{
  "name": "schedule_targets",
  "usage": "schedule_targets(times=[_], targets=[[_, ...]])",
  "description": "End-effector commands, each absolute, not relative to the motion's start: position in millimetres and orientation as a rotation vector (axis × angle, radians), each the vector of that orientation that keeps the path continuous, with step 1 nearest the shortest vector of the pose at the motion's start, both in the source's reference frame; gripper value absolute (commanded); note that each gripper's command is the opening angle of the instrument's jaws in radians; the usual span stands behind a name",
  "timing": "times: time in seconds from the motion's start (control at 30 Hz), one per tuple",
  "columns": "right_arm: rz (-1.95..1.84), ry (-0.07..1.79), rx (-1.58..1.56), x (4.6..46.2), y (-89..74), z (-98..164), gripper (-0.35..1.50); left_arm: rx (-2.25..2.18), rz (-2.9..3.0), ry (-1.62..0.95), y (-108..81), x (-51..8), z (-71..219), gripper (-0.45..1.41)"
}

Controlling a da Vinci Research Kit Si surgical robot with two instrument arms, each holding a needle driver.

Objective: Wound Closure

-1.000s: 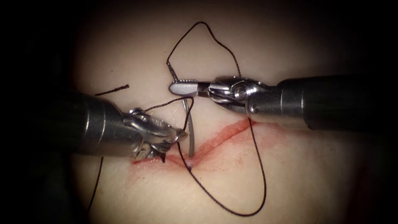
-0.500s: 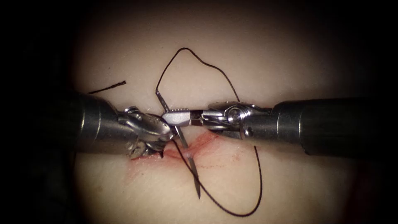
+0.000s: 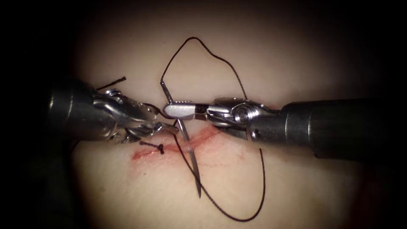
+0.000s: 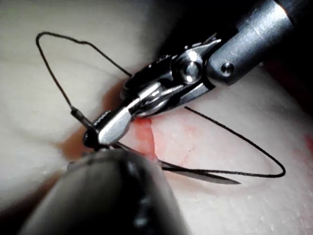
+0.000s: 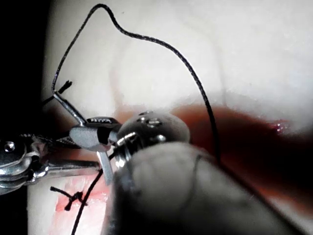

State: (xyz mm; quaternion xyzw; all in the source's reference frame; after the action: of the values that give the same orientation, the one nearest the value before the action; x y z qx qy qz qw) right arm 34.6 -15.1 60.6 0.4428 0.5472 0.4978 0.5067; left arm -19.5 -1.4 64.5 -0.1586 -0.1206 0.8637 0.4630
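My right tool (image 3: 180, 111) is shut on the curved needle (image 3: 193, 169) close to its thread end. The needle slants down across the cut (image 3: 207, 136), its tip free over the near tissue (image 3: 296, 191). I cannot tell whether it passes through the tissue at the cut. My left tool (image 3: 167, 123) stands just left of the needle with jaws apart and nothing in them. Dark thread (image 3: 263, 178) loops from the needle's end, passes behind the right tool and curves back to the cut. In the left wrist view the right tool (image 4: 115, 127) grips the needle (image 4: 215, 177).
A tied knot (image 3: 161, 147) with short cut ends sits on the cut's left part, below the left tool. A loose cut piece of thread (image 3: 112, 83) lies on the tissue at the far left. Red fluid stains the cut's edges.
The right tool came down and swung the needle across the cut, so its tip points to the near side. The left tool opened and drew back up and left, off the knot.
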Motion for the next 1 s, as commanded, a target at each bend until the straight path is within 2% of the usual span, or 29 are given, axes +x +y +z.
schedule_targets(times=[0.03, 0.23, 0.4, 0.43, 0.63, 0.67, 0.7, 0.73, 0.77, 0.8, 0.87, 0.97, 1.0], targets=[[1.201, 1.331, 1.057, 35.3, -14.6, 60.7, -0.35, -0.393, 2.122, -0.295, -1.5, -20.0, 65.0, 0.54], [1.23, 1.349, 1.014, 34.9, -14.4, 61.1, -0.35, -0.419, 2.109, -0.314, -0.1, -18.2, 63.7, 0.57], [1.224, 1.353, 1.011, 34.9, -14.9, 61.4, -0.35, -0.572, 2.06, -0.328, 1.3, -17.4, 61.4, 0.81], [1.225, 1.35, 1.009, 35.0, -15.0, 61.4, -0.35, -0.6, 2.071, -0.327, 1.4, -17.1, 60.8, 0.81], [1.222, 1.353, 1.002, 34.9, -15.0, 61.5, -0.35, -0.628, 2.107, -0.464, 0.2, -15.6, 58.1, 0.61], [1.224, 1.354, 1.001, 34.9, -14.9, 61.5, -0.35, -0.589, 2.044, -0.539, -0.4, -15.6, 57.7, 0.49], [1.226, 1.354, 1.0, 34.9, -14.9, 61.5, -0.35, -0.581, 2.024, -0.577, -0.7, -15.8, 57.6, 0.47], [1.228, 1.352, 0.997, 34.8, -14.8, 61.5, -0.35, -0.59, 2.031, -0.644, -1.2, -16.4, 57.3, 0.31], [1.233, 1.35, 1.001, 34.8, -14.8, 61.5, -0.35, -0.593, 2.039, -0.666, -1.4, -16.9, 57.1, 0.26], [1.238, 1.348, 1.004, 34.8, -14.8, 61.5, -0.35, -0.618, 2.097, -0.674, -1.7, -17.6, 56.9, 0.26], [1.24, 1.349, 1.003, 34.8, -14.8, 61.5, -0.35, -0.671, 2.209, -0.665, -2.1, -18.9, 56.7, 0.39], [1.245, 1.347, 1.007, 34.8, -14.8, 61.5, -0.35, -0.753, 2.313, -0.662, -2.8, -20.9, 56.6, 0.39], [1.249, 1.345, 1.011, 34.8, -14.8, 61.5, -0.35, -0.772, 2.331, -0.645, -3.1, -21.8, 56.7, 0.47]])
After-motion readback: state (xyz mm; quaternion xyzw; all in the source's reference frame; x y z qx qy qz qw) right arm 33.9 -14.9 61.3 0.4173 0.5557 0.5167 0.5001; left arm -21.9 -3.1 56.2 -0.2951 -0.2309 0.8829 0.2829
